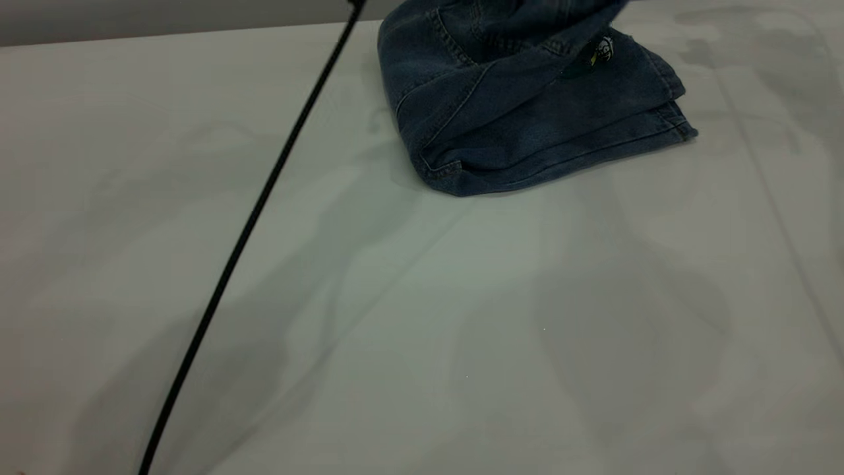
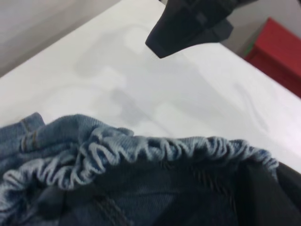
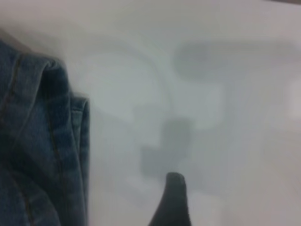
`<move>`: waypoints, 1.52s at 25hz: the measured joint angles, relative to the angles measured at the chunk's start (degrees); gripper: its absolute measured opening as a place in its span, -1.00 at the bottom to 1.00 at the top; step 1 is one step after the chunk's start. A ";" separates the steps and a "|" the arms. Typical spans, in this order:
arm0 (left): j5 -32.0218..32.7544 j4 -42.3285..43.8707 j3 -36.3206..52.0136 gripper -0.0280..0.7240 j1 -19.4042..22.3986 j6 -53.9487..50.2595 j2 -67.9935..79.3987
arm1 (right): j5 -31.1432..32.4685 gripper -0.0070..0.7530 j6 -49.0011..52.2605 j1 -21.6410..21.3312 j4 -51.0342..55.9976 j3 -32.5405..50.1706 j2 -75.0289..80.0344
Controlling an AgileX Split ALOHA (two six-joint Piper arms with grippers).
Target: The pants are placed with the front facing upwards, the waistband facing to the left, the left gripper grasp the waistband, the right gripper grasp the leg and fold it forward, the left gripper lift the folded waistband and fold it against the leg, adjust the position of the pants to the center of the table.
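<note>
we see the left end effector (image 2: 263, 188) clamped on the waistband (image 2: 155, 150), lifting it to fold the pants (image 1: 527, 119) over. the right end effector (image 3: 171, 200) hangs beside the leg (image 3: 42, 141); its state we cannot tell.

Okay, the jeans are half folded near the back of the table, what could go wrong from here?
The waistband sits bunched and uneven by the left gripper; laid down like that, the fold may land crooked.
The black cable crosses the table beside the pants; sliding them to centre could snag it.
The right gripper is off the cloth, so the stacked hems may splay.
</note>
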 joint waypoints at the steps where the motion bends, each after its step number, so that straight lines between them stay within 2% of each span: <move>1: -0.34 0.00 0.00 -0.81 -0.23 0.16 0.44 | 0.00 0.46 0.00 0.00 -0.24 0.00 0.00; 6: -0.92 0.27 0.00 -0.68 -0.39 0.10 1.04 | 0.00 0.46 0.00 -0.41 -0.58 0.00 0.05; 9: -0.92 0.07 -0.05 -0.40 -0.44 0.10 0.99 | 0.00 0.46 0.00 -1.06 -0.90 0.00 0.05; 11: -1.47 -0.09 -0.05 -0.14 -0.44 0.05 0.99 | 0.00 0.46 0.00 -1.34 -1.23 0.00 0.05; 15: -4.05 -3.32 -0.05 0.28 -0.44 0.05 0.99 | 0.00 0.46 0.00 -1.36 -1.23 0.00 0.05; 19: -7.39 -8.81 0.01 0.41 -0.37 -0.12 0.59 | -0.03 0.45 0.00 -1.51 -0.66 0.00 0.05; 23: -4.49 -8.13 0.01 0.42 -0.17 -0.42 -1.42 | -0.03 0.42 0.27 -1.55 -0.17 0.00 0.05; 28: 3.18 2.76 -1.01 0.42 0.78 -9.71 -5.01 | -0.03 0.39 0.47 -1.55 0.03 0.00 0.05; 33: 12.51 24.94 -5.52 0.42 0.75 -26.21 -4.73 | -0.03 0.38 0.59 -1.55 0.08 0.00 -0.23; 38: 13.92 43.94 -6.01 0.42 0.85 -41.60 -3.86 | 0.02 0.38 0.79 -1.55 0.23 0.00 -4.61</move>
